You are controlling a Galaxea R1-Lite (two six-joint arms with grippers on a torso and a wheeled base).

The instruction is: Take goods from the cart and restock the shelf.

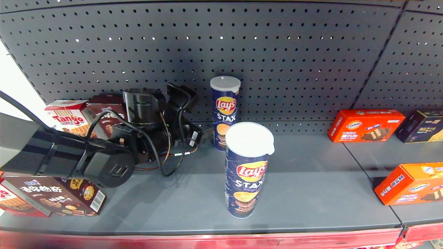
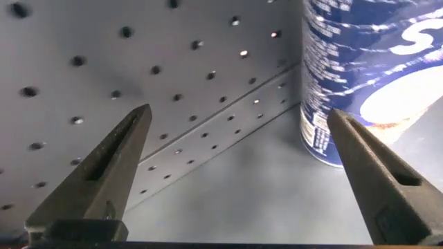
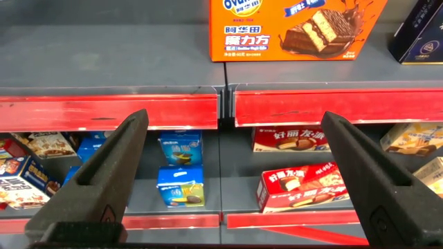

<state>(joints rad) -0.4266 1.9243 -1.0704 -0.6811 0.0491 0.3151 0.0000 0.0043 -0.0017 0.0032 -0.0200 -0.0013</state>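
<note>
On the dark grey metal shelf (image 1: 311, 186) stand two tall navy crisp tubes with white plastic lids, both upright and apart from each other. The rear crisp tube (image 1: 225, 114) stands close to the perforated grey back panel (image 1: 277, 52). The front crisp tube (image 1: 247, 173) stands nearer the red front rail (image 1: 207, 240).

The left gripper (image 2: 239, 111) hovers low over the shelf just beside the rear crisp tube (image 2: 367, 69), on its left. Its fingers (image 2: 104, 173) are spread wide and grip nothing, and the tube's base lies close to one fingertip. The right gripper (image 3: 234, 116) is also spread wide and empty, facing lower shelves edged with red rails.

To the right of the tubes lie two orange cardboard boxes, the rear orange box (image 1: 365, 124) and the front orange box (image 1: 412, 183), with one dark navy box (image 1: 424, 129) at the far right. On the left are two white-and-red wafer boxes (image 1: 67, 117), one brown box (image 1: 104, 112) beside the rear one and one dark brown biscuit box (image 1: 59, 197) near the front.

In the right wrist view, the front orange box (image 3: 297, 28) sits on the upper level. Below it are two small blue boxes (image 3: 180, 183) and two red boxes (image 3: 297, 190).
</note>
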